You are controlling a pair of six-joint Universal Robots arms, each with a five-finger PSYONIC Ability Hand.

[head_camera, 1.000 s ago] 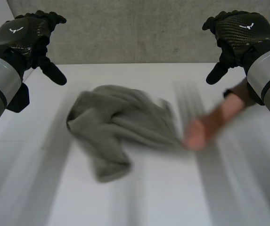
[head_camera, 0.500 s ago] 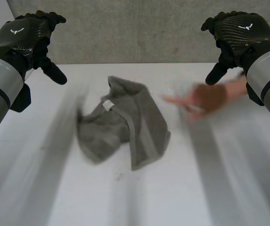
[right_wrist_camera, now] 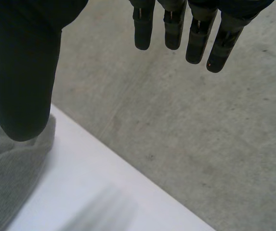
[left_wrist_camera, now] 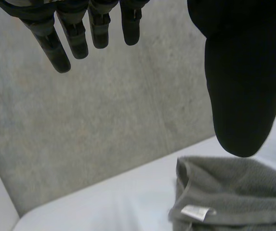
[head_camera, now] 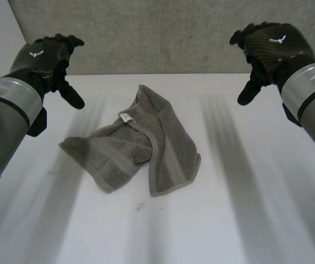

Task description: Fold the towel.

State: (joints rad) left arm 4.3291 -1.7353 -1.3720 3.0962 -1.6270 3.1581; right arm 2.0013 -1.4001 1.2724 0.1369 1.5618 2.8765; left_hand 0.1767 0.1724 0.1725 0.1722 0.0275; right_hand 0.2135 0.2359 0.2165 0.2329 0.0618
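1. Leftmost, the left hand hangs in the air above the far-left part of the white table. Its fingers are straight and spread, the thumb stands apart, and it holds nothing.
2. The towel lies crumpled on the table, between the two hands and nearer the robot than either. It sits a little left of the middle. One loose corner reaches out toward the left arm's side, and this is the part closest to any hand.
3. The towel's long axis runs slantwise, from the far tip beside its white label to the near-right edge. A doubled hem band follows that line.
4. The right hand hovers over the far-right part of the table, fingers extended and loose, thumb pointing down, grasping nothing. It is well apart from the towel's right edge.
5. The left hand looks to be the nearer one, so the first reach probably goes down and toward the robot to the left corner. The cloth must be spread flat before any fold.
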